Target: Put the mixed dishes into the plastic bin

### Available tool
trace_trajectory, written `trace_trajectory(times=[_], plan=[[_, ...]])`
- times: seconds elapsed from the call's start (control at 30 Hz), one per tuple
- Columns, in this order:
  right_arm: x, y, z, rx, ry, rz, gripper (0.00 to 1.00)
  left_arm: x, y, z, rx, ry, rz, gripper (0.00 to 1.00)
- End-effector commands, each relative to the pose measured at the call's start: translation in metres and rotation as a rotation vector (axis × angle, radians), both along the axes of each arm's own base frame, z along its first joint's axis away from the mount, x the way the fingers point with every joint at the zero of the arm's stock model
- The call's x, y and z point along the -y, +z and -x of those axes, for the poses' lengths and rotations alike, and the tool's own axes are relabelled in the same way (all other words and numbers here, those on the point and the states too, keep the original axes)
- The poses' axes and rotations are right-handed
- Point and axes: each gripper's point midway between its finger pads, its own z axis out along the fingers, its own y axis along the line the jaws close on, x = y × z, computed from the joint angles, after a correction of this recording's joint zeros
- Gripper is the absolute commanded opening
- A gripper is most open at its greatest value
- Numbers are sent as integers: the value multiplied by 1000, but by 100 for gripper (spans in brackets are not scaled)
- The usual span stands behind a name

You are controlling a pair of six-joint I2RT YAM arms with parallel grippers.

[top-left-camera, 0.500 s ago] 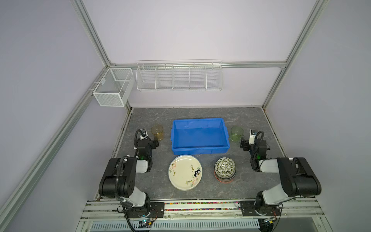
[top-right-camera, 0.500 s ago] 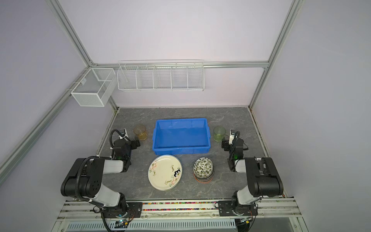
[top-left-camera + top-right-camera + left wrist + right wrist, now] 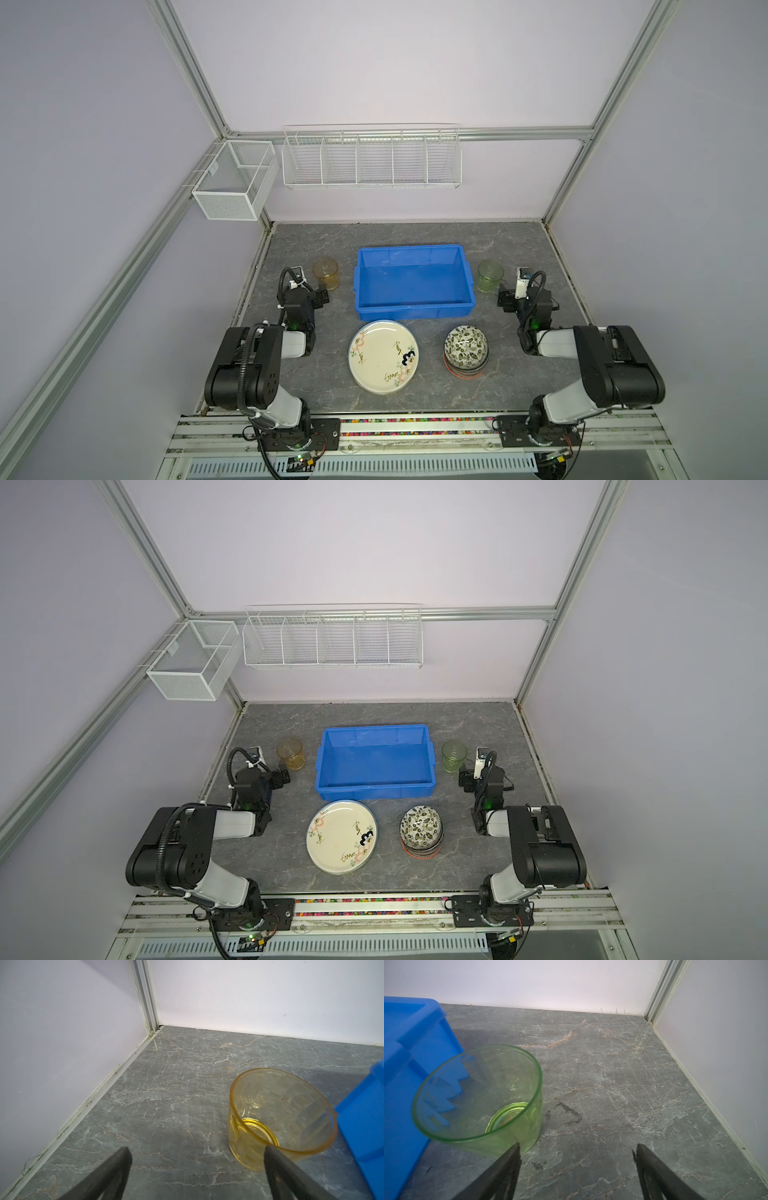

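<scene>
— Left wrist view: left tool (image 3: pixel 197 1150)?
— Fingers (image 3: pixel 108 1176) apart, nothing held; amber cup (image 3: pixel 280 1105) just beside one.
— Right tool (image 3: pixel 577 1147)?
— Apart too, green cup (image 3: pixel 477 1093) alongside. Blue bin (image 3: pixel 411 311) sits between the cups on the grey veined counter (image 3: pixel 166 1095); pale lilac walls (image 3: pixel 62 1022), aluminium posts (image 3: pixel 145 995) in the corners.

Blue bin (image 3: pixel 363 1126) cropped in wrist views

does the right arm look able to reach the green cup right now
Probably yes: the open right end effector is close to the green cup, nothing between them. The cup sits to one side of its jaws, beside the blue bin, so a sideways shift seems needed.
</scene>
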Motion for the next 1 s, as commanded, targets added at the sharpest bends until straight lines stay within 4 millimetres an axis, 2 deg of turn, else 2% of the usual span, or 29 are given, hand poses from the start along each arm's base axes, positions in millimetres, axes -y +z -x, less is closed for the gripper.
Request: trace_trajectory(times=[0.0, 0.8, 0.93, 0.97], plan=[[-1, 6, -4, 19, 7, -10, 88, 0, 10, -4, 31, -3, 2, 99], [0, 6, -4, 21, 6, -15, 88, -1, 9, -4, 31, -20, 20, 99], [4, 9, -3, 31, -15, -20, 88, 1, 21, -3, 39, -34, 16, 99], [7, 16, -2, 41, -33, -21, 88, 0, 25, -3, 32, -28, 16, 99]])
